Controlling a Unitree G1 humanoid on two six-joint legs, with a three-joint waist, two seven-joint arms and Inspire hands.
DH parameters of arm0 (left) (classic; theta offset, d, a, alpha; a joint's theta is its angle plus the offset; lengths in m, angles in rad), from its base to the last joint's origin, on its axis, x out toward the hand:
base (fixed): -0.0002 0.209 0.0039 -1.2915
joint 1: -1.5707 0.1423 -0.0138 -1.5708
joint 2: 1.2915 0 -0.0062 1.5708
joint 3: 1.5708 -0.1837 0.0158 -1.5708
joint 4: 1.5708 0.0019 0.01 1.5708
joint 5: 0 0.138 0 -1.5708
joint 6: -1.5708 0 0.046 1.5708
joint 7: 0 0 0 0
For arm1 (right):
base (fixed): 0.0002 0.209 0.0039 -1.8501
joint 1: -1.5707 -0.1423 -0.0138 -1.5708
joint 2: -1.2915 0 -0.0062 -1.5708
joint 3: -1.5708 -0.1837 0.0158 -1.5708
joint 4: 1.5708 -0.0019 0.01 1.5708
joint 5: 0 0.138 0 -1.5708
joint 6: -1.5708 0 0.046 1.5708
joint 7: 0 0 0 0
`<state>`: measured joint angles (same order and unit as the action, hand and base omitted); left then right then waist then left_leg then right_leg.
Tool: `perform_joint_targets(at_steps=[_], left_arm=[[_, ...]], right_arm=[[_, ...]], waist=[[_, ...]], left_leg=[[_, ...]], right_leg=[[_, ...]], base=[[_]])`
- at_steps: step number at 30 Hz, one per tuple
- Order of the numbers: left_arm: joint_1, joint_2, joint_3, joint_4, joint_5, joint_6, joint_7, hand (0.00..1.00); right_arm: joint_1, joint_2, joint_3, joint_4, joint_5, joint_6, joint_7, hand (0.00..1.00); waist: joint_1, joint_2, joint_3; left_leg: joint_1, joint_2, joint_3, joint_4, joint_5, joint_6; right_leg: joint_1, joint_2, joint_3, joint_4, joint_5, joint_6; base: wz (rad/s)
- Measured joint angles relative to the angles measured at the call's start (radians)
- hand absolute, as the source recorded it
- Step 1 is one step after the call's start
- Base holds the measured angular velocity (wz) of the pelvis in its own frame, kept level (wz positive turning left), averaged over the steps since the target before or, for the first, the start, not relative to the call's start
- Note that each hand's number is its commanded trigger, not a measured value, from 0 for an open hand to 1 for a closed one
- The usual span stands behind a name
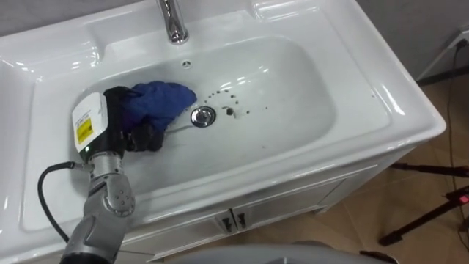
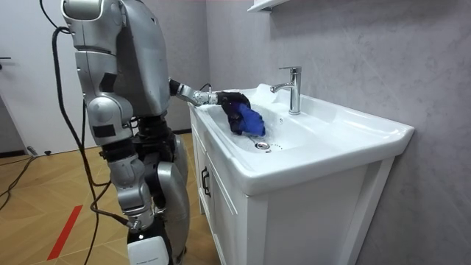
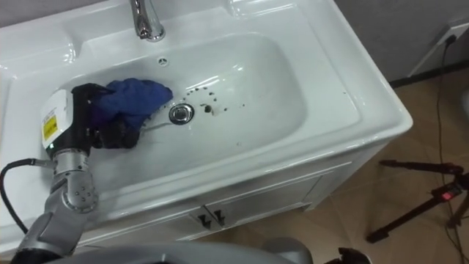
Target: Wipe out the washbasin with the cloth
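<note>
The white basin [image 1: 293, 88] is set in a white vanity top, with a round metal drain [image 1: 203, 116] at its bottom. Small dark specks [image 1: 231, 110] lie on the bowl just right of the drain. A crumpled blue cloth [image 1: 157, 103] rests on the left slope of the bowl, just short of the drain's left edge. My left hand [image 1: 121, 117] reaches into the bowl from the lower left, its dark fingers curled round the cloth's near end. In the room view I stand at the vanity's front, with the left hand [image 2: 234, 99] and the cloth [image 2: 250, 119] over the bowl.
A chrome faucet [image 1: 172, 22] stands at the back rim, above the drain. Cabinet doors [image 1: 234, 218] close off the front below the counter. Black tripod legs [image 1: 425, 213] stand on the wooden floor at the right. A grey wall lies behind the vanity.
</note>
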<state>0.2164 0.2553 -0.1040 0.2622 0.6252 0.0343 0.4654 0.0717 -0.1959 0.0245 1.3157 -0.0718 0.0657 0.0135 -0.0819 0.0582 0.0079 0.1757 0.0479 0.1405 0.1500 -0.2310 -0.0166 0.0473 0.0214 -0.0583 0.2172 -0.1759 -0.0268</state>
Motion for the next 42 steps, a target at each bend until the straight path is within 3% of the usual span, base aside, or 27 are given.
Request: perform_joint_targets(at_steps=[2,4,6,14,24,42], left_arm=[[-0.01,0.002,0.002,0.036,0.026,0.007,-0.008,1.0],[-0.012,0.001,0.003,0.073,0.046,0.03,-0.017,1.0],[-0.012,0.001,0.004,0.082,0.046,0.045,-0.022,1.0],[-0.022,0.001,0.007,0.122,0.089,0.097,-0.069,1.0],[-0.05,-0.002,0.011,0.165,0.132,0.116,-0.098,1.0],[-0.083,-0.013,0.015,0.23,0.032,0.117,-0.137,1.0]], right_arm=[[0.004,-0.004,0.0,-0.001,-0.009,0.004,0.002,0.0],[0.012,-0.012,0.0,-0.012,-0.018,0.024,0.009,0.0],[0.021,-0.016,0.0,-0.028,-0.018,0.033,0.013,0.0],[0.049,-0.016,-0.001,-0.046,-0.018,0.077,0.02,0.0],[0.049,-0.016,-0.002,-0.049,-0.056,0.143,0.023,0.0],[0.048,-0.017,-0.003,-0.064,-0.055,0.141,0.021,0.0]], waist=[[0.0,-0.001,-0.0005],[0.001,0.011,-0.0103],[0.001,0.014,-0.0119],[0.001,0.008,-0.0097],[0.001,0.007,-0.0103],[-0.005,0.019,-0.0127]], left_leg=[[0.001,-0.001,0.0,0.0,0.0,0.0],[0.006,-0.001,0.011,0.0,0.0,0.0],[0.009,-0.001,0.014,0.0,0.0,0.0],[0.03,-0.001,0.019,-0.003,0.0,0.0],[0.029,-0.002,0.021,-0.005,0.0,0.0],[0.038,-0.002,0.021,-0.005,0.0,0.0]], right_leg=[[0.004,0.0,0.0,-0.012,0.001,0.002],[0.005,0.0,0.004,-0.012,0.001,0.002],[0.006,0.0,0.004,-0.01,0.001,0.002],[0.034,0.001,0.012,-0.017,0.001,0.002],[0.02,0.004,0.024,-0.014,0.0,0.003],[0.027,0.003,0.026,-0.01,0.001,0.004]], base=[[0.0],[-0.09],[-0.03],[-0.04],[-0.02],[0.0]])
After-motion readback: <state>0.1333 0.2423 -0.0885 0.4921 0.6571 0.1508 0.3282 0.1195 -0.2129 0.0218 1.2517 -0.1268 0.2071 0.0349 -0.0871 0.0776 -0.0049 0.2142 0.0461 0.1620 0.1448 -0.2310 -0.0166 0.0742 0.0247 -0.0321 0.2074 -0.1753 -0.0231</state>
